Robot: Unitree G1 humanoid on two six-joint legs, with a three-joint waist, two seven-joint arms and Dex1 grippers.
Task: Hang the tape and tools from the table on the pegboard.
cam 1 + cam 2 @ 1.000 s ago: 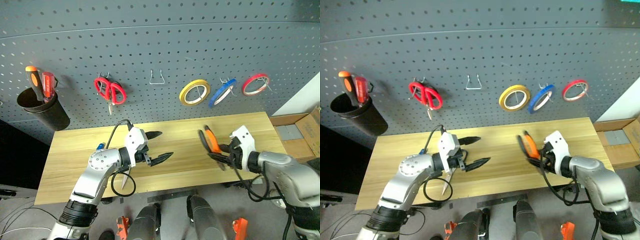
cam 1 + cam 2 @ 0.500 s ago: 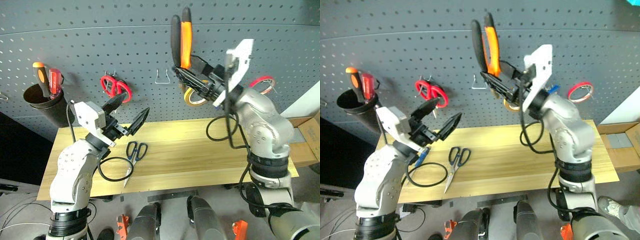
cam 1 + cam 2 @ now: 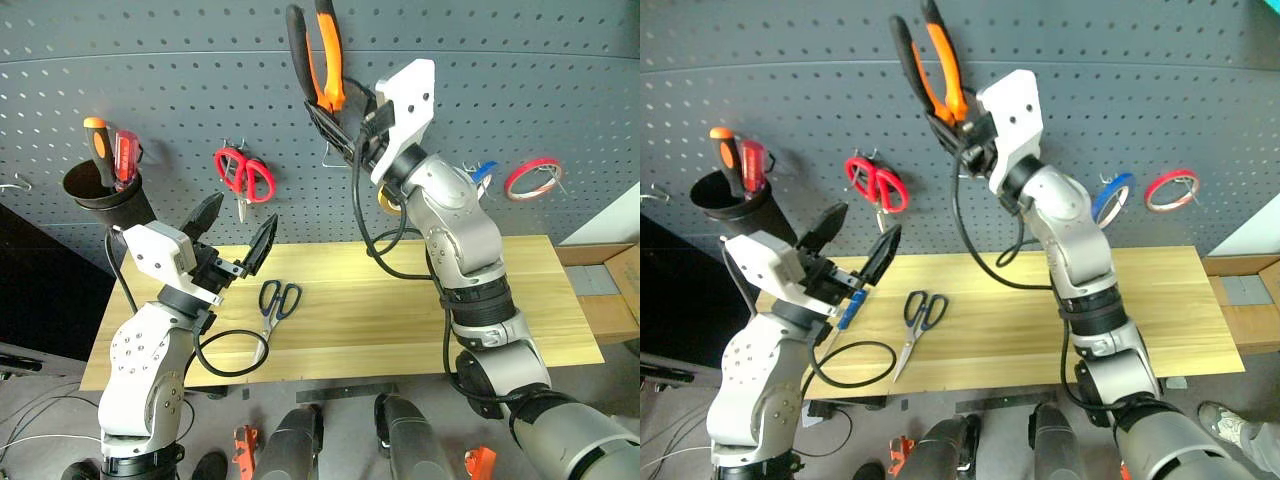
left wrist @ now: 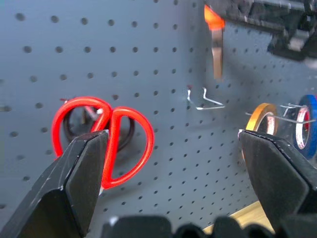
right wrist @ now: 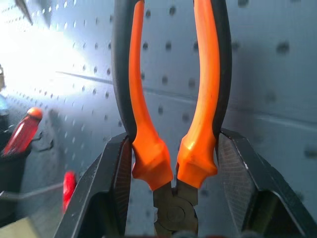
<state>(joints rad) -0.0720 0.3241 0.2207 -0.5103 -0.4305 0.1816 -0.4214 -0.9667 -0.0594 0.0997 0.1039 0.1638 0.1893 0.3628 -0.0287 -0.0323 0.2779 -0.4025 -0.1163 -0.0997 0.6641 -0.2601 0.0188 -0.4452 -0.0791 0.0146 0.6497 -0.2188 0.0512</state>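
Observation:
My right gripper (image 3: 343, 112) is shut on the orange-and-black pliers (image 3: 318, 55). It holds them near the head, handles up, high in front of the dark grey pegboard (image 3: 180, 80). In the right wrist view the pliers (image 5: 173, 124) stand between both fingers (image 5: 111, 188). My left gripper (image 3: 243, 212) is open and empty above the table's left part, facing the board. The dark-handled scissors (image 3: 272, 303) lie on the wooden table (image 3: 400, 320). The blue-handled screwdriver (image 3: 848, 311) peeks out beside my left arm. The blue tape (image 3: 1112, 197) hangs on a hook on the board.
Red scissors (image 3: 245, 175), a yellow roll (image 4: 262, 119) and a red roll (image 3: 530, 178) hang on the board. An empty wire hook (image 4: 203, 99) sits between the red scissors and the yellow roll. A black cup of screwdrivers (image 3: 100, 190) hangs at the left. A black cable loop (image 3: 230, 350) hangs from my left arm above the table's front.
My right gripper lifted the pliers from the table up to the pegboard and leftward. My left arm rose off the table and drew left, uncovering the dark-handled scissors.

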